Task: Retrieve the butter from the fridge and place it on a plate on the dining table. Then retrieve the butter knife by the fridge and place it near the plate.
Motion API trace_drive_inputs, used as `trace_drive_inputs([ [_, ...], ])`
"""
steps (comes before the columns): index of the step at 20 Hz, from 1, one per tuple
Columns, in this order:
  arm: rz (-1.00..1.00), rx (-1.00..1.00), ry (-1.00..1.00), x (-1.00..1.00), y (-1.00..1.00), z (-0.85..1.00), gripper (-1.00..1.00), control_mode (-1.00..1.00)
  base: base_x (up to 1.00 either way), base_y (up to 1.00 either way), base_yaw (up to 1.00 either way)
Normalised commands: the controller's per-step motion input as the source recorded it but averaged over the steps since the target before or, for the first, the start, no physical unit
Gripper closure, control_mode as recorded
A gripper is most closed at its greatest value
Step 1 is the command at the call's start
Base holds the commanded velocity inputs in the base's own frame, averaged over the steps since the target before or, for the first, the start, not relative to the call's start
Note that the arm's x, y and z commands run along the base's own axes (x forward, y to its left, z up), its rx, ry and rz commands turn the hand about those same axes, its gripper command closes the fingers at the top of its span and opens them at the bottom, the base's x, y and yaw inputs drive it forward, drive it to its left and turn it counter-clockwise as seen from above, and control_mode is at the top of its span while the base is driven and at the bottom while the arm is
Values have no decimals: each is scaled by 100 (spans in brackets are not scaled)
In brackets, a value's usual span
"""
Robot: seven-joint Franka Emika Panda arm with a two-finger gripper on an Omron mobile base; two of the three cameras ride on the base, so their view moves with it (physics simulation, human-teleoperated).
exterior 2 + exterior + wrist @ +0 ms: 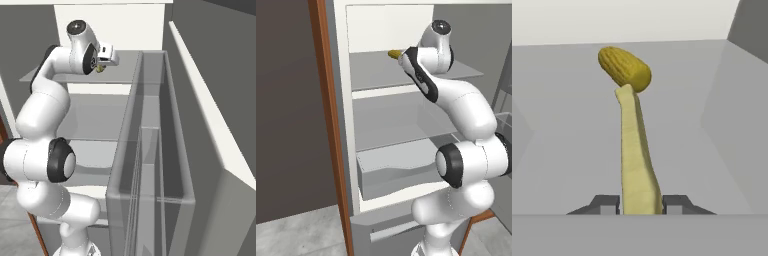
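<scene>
I had the fridge [351,125] open in front of me, white inside walls, grey shelves, dark wall to its left with a brown wooden edge [326,115] beside it. Pale grey floor [296,232] below. In the right base view the open door's clear bins [150,150] stood just right of the arm.

Arm reached onto the top shelf [376,72]. The gripper [641,204] sat low over that shelf, its fingers [605,204] pinched on the near end of the butter [635,155], one dark tip on each side of the stick. The butter was a slim pale yellow stick running away from the fingers toward the back of the shelf, lying on or just above the shelf, couldn't tell which. Its far end touched or just overlapped a darker yellow bumpy oval item [624,68], which looked like a corn cob, lying further back on the same shelf. That yellow item also peeked out beside the hand in the left base view [394,53].

The lower shelves and the drawer [401,172] looked bare from my angle.
</scene>
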Motion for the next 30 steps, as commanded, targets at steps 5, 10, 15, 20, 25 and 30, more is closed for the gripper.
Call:
trace_drive_inputs([
  [5, -18, 0, -10, -32, 2, 0, 100, -100, 0, 0, 0],
  [10, -13, 0, 0, -89, 0, 2, 100, -100, 0, 0, 0],
  [15, -10, 1, 0, -97, 0, 20, 100, -100, 0, 0, 0],
  [20, -2, 0, 0, -100, 0, 0, 100, -100, 0, 0, 0],
  [25, 0, 3, 0, -100, 0, 0, 100, -100, 0, 0, 0],
  [30, 4, 7, 1, -89, 0, 0, 100, -100, 0, 0, 0],
])
